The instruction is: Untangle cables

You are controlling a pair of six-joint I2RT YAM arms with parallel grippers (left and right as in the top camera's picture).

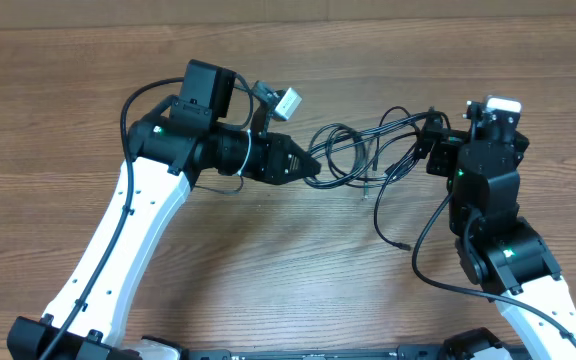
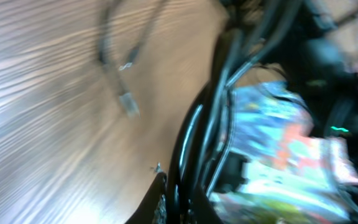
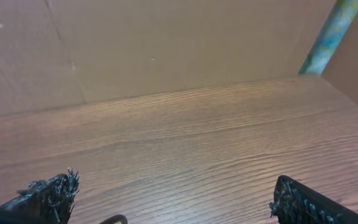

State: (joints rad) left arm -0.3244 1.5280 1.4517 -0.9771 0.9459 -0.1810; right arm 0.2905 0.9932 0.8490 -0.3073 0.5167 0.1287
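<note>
The cables (image 1: 353, 150), hanging crosswise, are being flanked: left end by the closed left gripper (image 1: 313, 170), grip unconfirmed; right end by the wide-open right gripper (image 3: 173, 199).

Cables (image 2: 197, 143): blurred throughout left wrist view. Right end effector (image 3: 176, 198): fingers (image 3: 48, 196) cut off at frame bottom. Plug ends (image 1: 404, 244) overhead: too small.

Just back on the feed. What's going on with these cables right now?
The left gripper is shut on the left edge of the cables, which hang in a tangled bunch in the air between the two arms. The right gripper stands wide open at the bunch's right edge, with a bit of cable between its fingers. The tangle is not yet undone.
</note>
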